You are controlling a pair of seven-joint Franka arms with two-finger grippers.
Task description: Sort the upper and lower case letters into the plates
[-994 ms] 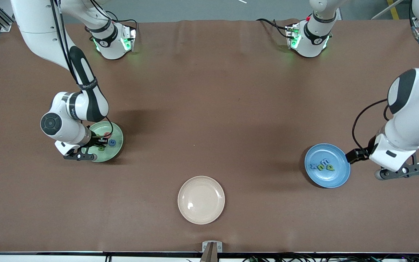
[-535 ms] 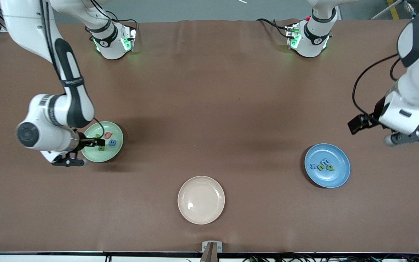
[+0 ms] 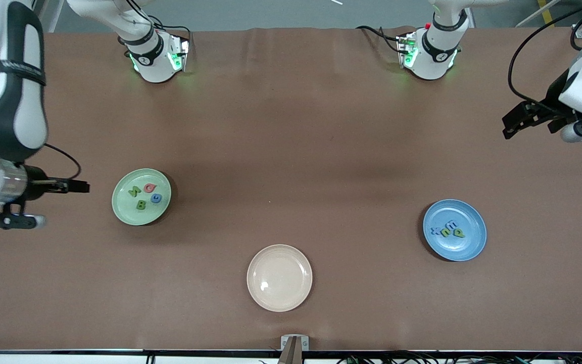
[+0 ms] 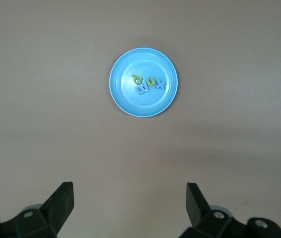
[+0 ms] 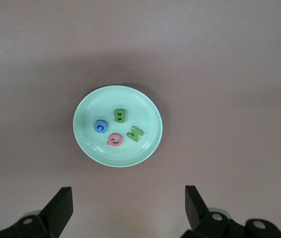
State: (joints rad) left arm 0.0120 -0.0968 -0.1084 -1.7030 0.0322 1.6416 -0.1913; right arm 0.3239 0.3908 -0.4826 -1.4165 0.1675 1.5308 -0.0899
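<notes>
Even overhead light, soft shadows beside plates, sharp focus, slight glare

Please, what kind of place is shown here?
Probably a robotics lab: four arms bolted to a brown-covered table, metal framing at its corner, and toy letters sorted into a green plate and a blue plate.

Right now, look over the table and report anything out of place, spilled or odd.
Nothing stands out. Four letters lie in the green plate and four in the blue plate, none on the cloth. The beige plate sits empty, nearest the front camera. The left gripper and right gripper are open, holding nothing.
</notes>
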